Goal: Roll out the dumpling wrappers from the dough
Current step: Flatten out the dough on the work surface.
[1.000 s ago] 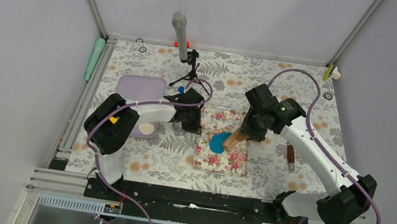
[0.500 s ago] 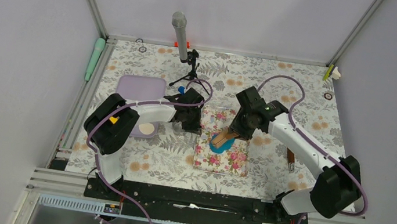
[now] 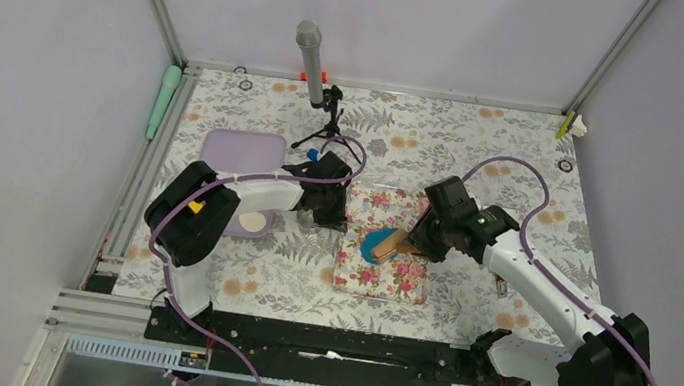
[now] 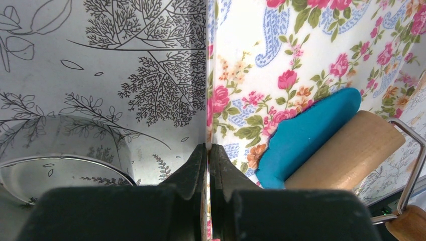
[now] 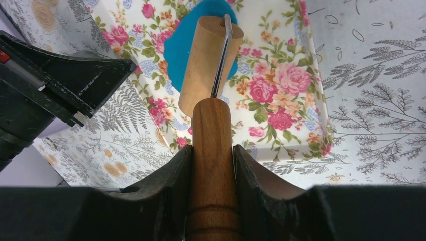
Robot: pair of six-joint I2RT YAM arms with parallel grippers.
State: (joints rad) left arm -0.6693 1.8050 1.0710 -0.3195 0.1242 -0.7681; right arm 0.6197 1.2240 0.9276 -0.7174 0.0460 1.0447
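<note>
The right gripper [image 5: 212, 150] is closed firmly on the handle of the wooden roller [image 5: 203, 60]. In the last second it pushed the roller to the left over the dough [image 4: 301, 135] and has now drawn it back, so the drum rests on the right part of the blue piece. The dough lies near the middle of the mat [image 3: 397, 274], flattened but not yet a clean round. The left gripper [image 4: 207, 150] has not moved; its fingers are pressed together on the mat's left edge. I think more strokes are needed.

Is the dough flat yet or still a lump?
Flattened: the dough is a flat sheet on the floral mat, partly under the roller.
</note>
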